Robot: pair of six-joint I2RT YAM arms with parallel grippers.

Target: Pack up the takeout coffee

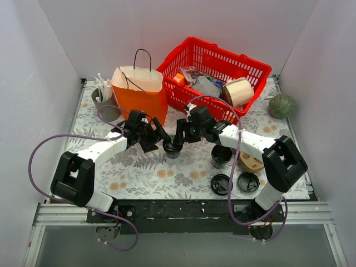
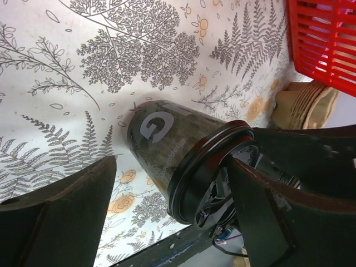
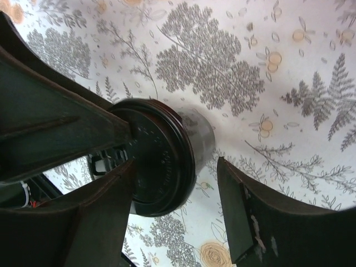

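Note:
The takeout coffee (image 1: 172,148) is a small dark cup with a round black lid, standing upright on the floral cloth at the table's middle. My left gripper (image 1: 161,140) is at its left side and my right gripper (image 1: 180,139) at its right, both at lid height. In the left wrist view the cup (image 2: 167,150) lies between the wide-open fingers of the left gripper (image 2: 172,167), nearer the right-hand finger (image 2: 278,211). In the right wrist view the lid (image 3: 158,164) sits against the right gripper's (image 3: 175,167) left finger (image 3: 94,222); the other finger is apart from the cup.
An orange paper bag (image 1: 139,92) stands open behind the left gripper. A red basket (image 1: 253,69) with goods is at the back right. An open black cup (image 1: 221,156), two loose black lids (image 1: 220,183) (image 1: 248,182) and brown cup sleeves (image 1: 251,163) lie right of the coffee.

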